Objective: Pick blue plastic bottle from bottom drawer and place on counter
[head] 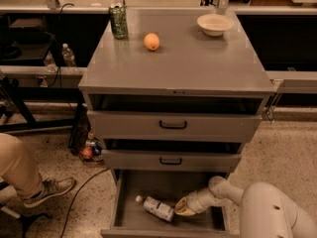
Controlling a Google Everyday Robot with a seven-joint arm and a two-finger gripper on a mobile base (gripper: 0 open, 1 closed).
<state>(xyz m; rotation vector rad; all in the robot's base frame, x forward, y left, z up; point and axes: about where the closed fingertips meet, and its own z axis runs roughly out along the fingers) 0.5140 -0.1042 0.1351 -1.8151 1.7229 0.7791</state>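
The blue plastic bottle (157,208) lies on its side on the floor of the open bottom drawer (119,207), its white cap pointing to the back left. My gripper (181,209) is down inside the drawer, right at the bottle's base end, on its right. My white arm reaches in from the lower right. The counter (188,66) is the grey top of the cabinet, well above the drawer.
On the counter stand a green can (118,21), an orange (151,41) and a white bowl (214,24). Two slightly open drawers with black handles (173,125) sit above the bottom one. A person's leg and shoe (29,177) are on the floor at left, by a cable.
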